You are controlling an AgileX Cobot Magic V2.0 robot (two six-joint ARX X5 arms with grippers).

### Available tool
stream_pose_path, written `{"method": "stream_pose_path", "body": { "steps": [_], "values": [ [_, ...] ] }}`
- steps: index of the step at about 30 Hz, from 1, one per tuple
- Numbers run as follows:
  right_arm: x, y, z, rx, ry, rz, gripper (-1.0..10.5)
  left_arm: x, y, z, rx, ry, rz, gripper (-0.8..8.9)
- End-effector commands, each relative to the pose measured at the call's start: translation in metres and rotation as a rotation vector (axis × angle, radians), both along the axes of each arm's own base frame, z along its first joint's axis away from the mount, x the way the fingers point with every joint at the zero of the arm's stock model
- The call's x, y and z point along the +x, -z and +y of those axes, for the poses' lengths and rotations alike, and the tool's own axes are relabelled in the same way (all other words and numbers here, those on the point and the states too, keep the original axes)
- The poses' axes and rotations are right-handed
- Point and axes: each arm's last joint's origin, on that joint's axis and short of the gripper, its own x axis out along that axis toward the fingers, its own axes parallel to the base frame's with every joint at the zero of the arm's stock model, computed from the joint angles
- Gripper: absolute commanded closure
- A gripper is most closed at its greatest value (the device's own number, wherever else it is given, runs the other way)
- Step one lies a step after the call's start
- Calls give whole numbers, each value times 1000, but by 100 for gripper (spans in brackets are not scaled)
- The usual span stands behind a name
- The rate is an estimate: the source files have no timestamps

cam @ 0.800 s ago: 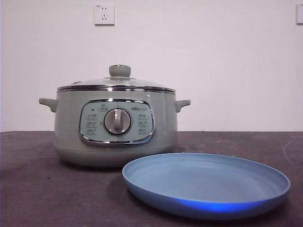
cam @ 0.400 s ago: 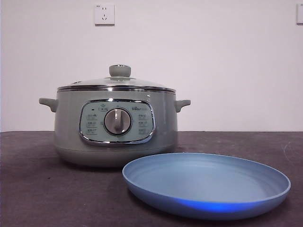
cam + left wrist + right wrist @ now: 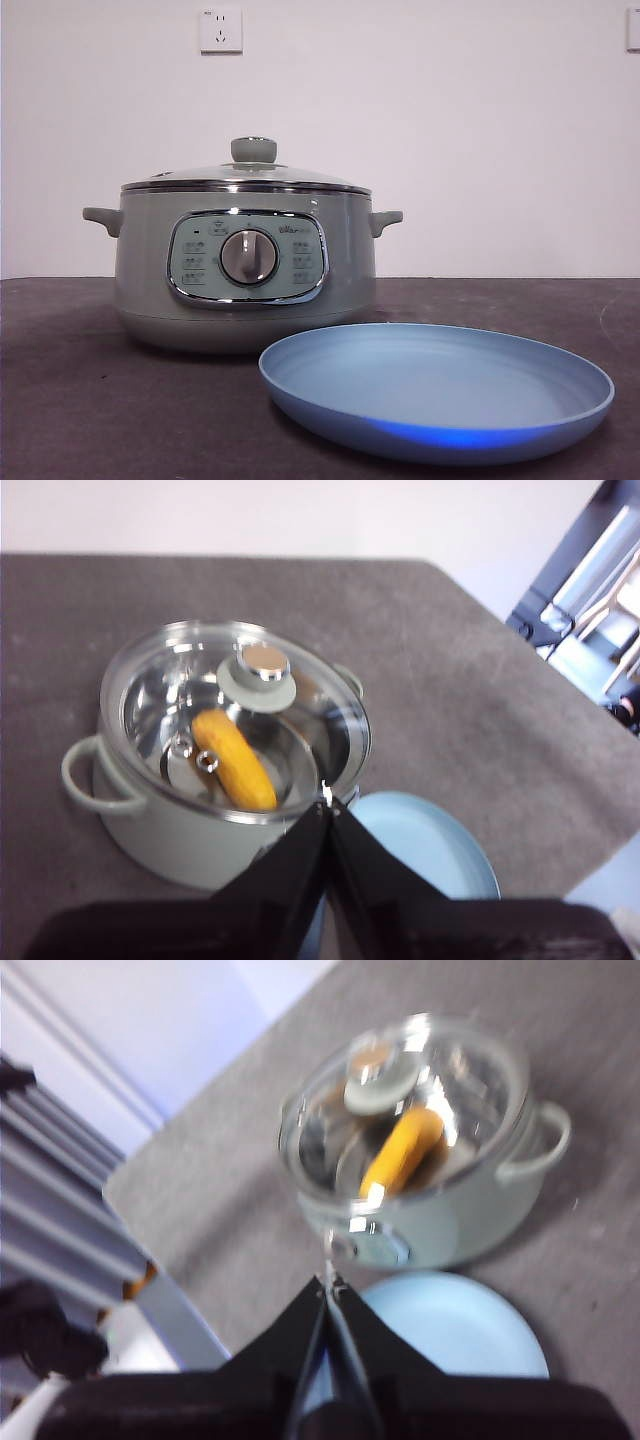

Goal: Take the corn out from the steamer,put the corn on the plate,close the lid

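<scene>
Nothing shifted since the earlier frames, operator: your lid [image 3: 246, 172] sat on the steamer [image 3: 245, 268], corn [image 3: 234, 759] inside (seen through glass), plate [image 3: 436, 392] just beside. Left gripper [image 3: 327, 802] and right gripper [image 3: 327, 1284] hung above, jaws pressed together.

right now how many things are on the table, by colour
green: 2, the pot and its glass lid's green knob
blue: 1, the plate
yellow: 1, the corn inside the pot
total: 4
</scene>
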Motion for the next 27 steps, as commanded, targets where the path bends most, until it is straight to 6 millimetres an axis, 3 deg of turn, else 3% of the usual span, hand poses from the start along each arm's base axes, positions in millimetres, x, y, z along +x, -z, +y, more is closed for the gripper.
{"method": "stream_pose_path", "body": {
  "steps": [1,3,5,6,9,11,21,27],
  "values": [
    [0,2,4,-54,-12,-20,957,0,-1,-1,23,23,-15,821],
    [-1,2,6,-59,-18,-24,912,0,0,-1,22,24,-11,812],
    [-1,2,7,-57,-22,-23,796,0,0,-1,20,24,-10,767],
    [-1,2,7,-57,-21,-22,703,0,0,-1,20,24,-10,664],
    [-1,2,7,-53,-16,-15,418,0,0,-1,20,25,-13,229],
    [-1,2,7,-52,-16,-13,340,0,-1,-1,19,25,-16,208],
    [-1,2,7,-52,-16,-14,344,3,-2,-1,21,24,-37,210],
    [-1,2,7,-52,-16,-14,344,18,-1,-6,21,65,-36,210]
  ]
}}
